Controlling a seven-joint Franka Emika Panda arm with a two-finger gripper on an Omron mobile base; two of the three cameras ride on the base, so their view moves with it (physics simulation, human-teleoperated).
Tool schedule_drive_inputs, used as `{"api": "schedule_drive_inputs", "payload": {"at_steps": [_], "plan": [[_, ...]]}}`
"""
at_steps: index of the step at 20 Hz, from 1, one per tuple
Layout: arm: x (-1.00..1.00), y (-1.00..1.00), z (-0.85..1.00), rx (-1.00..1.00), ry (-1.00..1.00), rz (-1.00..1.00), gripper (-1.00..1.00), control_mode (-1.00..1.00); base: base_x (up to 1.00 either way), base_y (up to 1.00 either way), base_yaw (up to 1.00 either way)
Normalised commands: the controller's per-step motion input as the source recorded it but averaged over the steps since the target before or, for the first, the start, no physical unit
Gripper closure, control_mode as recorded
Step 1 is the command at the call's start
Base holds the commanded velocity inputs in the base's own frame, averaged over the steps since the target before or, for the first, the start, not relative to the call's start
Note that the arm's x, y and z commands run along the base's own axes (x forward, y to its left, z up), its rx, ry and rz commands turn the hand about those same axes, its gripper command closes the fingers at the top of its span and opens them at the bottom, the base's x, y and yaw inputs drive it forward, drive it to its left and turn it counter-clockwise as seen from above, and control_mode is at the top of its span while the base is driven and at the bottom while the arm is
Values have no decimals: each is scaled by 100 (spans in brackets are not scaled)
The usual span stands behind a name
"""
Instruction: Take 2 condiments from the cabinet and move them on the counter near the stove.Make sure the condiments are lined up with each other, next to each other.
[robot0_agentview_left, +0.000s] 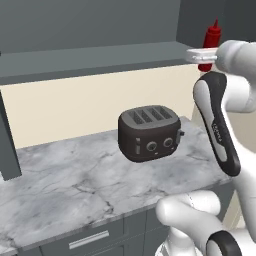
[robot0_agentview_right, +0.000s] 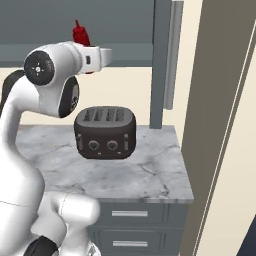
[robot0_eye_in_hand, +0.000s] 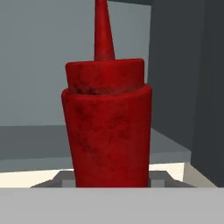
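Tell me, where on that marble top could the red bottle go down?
Bare marble counter lies left of the toaster, toward the grey post, and along the front edge. In the right base view, a narrower patch lies between toaster and counter end. The toaster fills the middle.

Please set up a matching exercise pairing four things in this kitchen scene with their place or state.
Things:
1. red squeeze bottle
2. toaster
3. cabinet door
4. tool

Places or states:
A. standing on the marble counter
B. swung open, its silver bar handle facing out
C. shut on the bottle at shelf height
D. upright in the air in front of the cabinet shelf, held at its body

Pairs: 1-D, 2-A, 3-B, 4-C
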Motion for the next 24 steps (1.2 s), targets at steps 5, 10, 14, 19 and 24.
{"api": "schedule_drive_inputs", "payload": {"at_steps": [5, 10, 14, 19, 24], "plan": [[-83, 17, 0, 0, 1, -2, 100, -100, 0, 0, 0], [-75, 8, -10, 0, 8, 0, 100, -100, 0, 0, 0], [-66, 7, -18, 0, 9, 0, 100, -100, 0, 0, 0], [-46, 17, -33, 0, 4, 0, 100, -100, 0, 0, 0], [-11, 8, -33, 0, 0, 0, 100, -100, 0, 0, 0]]}}
